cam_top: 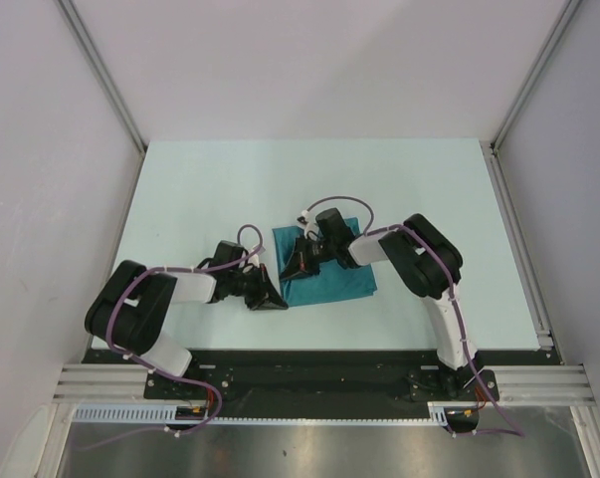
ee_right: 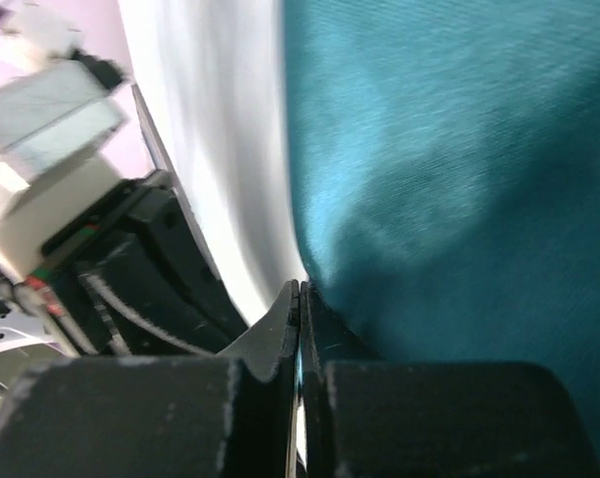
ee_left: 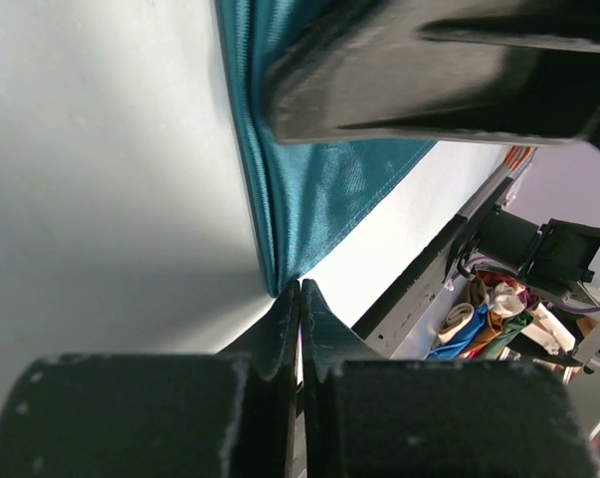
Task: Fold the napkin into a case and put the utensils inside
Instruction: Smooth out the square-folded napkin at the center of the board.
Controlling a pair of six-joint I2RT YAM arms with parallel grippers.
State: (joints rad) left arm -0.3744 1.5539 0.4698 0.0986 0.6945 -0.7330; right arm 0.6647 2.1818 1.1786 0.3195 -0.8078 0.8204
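The teal napkin (cam_top: 334, 274) lies folded flat on the pale table, near the middle. My left gripper (cam_top: 277, 299) sits low at its near-left corner. In the left wrist view the jaws (ee_left: 300, 286) are shut, with the gathered corner of the napkin (ee_left: 309, 189) pinched at their tips. My right gripper (cam_top: 292, 267) rests on the napkin's left edge, a little farther back. Its jaws (ee_right: 300, 286) are shut on the edge of the napkin (ee_right: 459, 149), and a sliver of white shows between them. The utensils are out of view.
The black body of the right gripper (ee_left: 429, 70) hangs close above the cloth. The left arm (ee_right: 110, 259) is close beside the right jaws. A metal rail (cam_top: 319, 383) runs along the near table edge. Bundled coloured cloths (ee_left: 479, 319) lie below the table edge.
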